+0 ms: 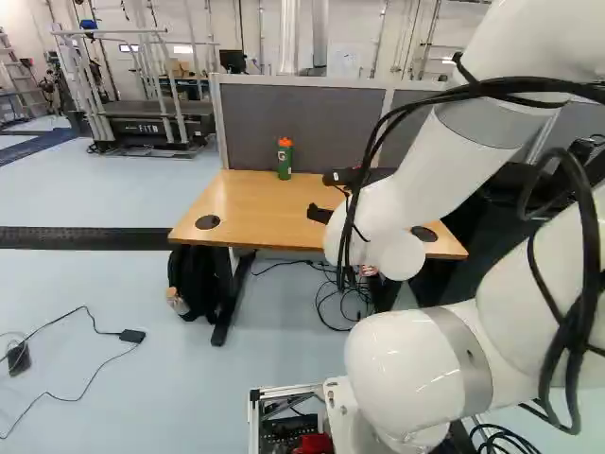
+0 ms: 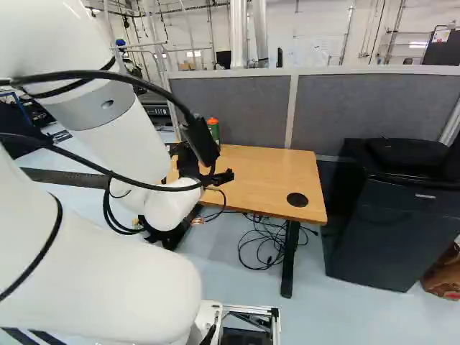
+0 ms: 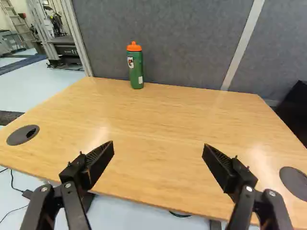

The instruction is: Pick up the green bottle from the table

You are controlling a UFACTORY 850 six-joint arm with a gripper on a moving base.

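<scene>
My gripper (image 1: 319,194) is over the near part of the wooden table (image 1: 246,203), with the arm coming in from the right of the left base view. In the wrist view the gripper (image 3: 158,145) stands wide open, and only bare tabletop shows between its fingers. The green bottle (image 3: 135,67) with its orange cap is upright at the table's far edge, close to the partition. It is well ahead of the fingers, off toward the left one, and touches neither. In the right base view the bottle (image 2: 213,129) is partly hidden behind the gripper's black body.
A grey partition (image 3: 192,43) runs along the table's back. Round black covers (image 1: 208,222) are set in the tabletop. A black backpack (image 1: 194,282) and loose cables (image 2: 262,248) lie below. A dark cabinet (image 2: 388,230) stands right of the table in the right base view.
</scene>
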